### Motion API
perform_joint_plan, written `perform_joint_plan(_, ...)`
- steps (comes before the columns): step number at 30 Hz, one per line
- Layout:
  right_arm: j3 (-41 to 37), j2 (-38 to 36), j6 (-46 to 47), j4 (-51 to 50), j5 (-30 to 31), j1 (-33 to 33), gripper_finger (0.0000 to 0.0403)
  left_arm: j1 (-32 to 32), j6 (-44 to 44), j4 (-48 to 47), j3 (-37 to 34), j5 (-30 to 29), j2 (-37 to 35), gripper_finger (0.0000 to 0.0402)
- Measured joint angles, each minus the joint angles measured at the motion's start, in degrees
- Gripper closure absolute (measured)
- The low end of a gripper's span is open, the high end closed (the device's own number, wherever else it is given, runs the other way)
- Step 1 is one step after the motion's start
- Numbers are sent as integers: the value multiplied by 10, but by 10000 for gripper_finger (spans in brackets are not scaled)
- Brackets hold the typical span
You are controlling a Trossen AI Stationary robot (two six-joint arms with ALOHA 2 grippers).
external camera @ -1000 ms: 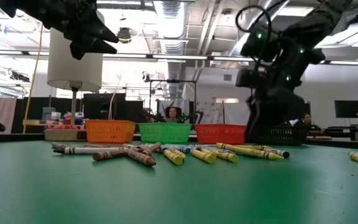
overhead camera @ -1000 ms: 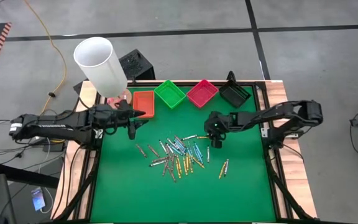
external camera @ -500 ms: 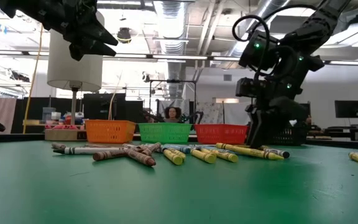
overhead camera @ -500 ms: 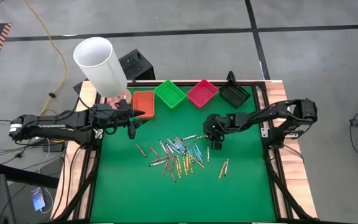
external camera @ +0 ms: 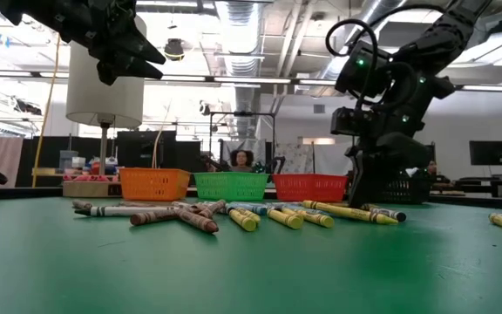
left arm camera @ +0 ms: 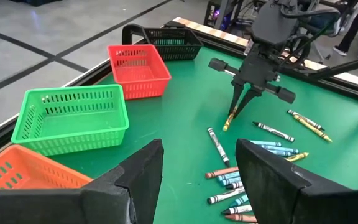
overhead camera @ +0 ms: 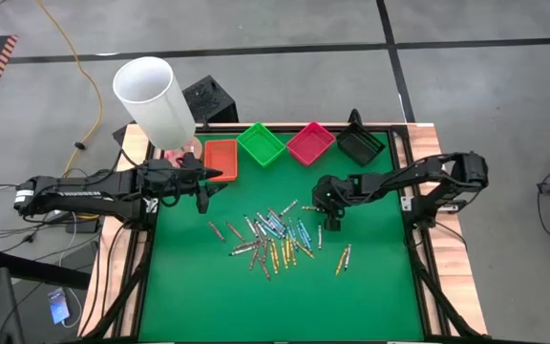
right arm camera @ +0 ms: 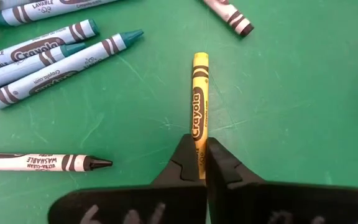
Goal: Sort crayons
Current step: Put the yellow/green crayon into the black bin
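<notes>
Right tool (right arm camera: 197,155) pinches one end of a yellow crayon (right arm camera: 199,99) lying on the green counter (overhead camera: 189,287) beside the pile; gripped so near its tip, it may swivel or slip on lifting. Left tool (left arm camera: 197,168) hovers wide near four trays (overhead camera: 294,143). Roughly thirty crayons (overhead camera: 275,234) remain unsorted.

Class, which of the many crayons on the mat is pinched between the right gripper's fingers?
The yellow crayon at the pile's edge: the right gripper is shut on one end of it; every other crayon lies free.
</notes>
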Motion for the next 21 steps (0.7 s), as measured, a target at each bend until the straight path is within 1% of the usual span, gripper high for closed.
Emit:
perform_joint_plan(3,-3,-34,1,-12,14,-5,399,0,0,0,0,-5,0,210)
perform_joint_plan(5,-4,-73,2,-9,26,-17,399,0,-1,1,0,-11,0,210)
perform_joint_plan(10,-2,-174,23,-16,71,-67,400,0,-1,1,0,-14,0,210)
perform_joint_plan(15,-2,-270,67,-33,173,-136,400,0,-1,2,0,-14,0,210)
perform_joint_plan(19,-2,-316,109,-73,256,-191,400,0,1,2,0,-15,0,210)
perform_joint_plan(21,-2,-327,129,-99,274,-221,400,3,2,3,0,-14,0,210)
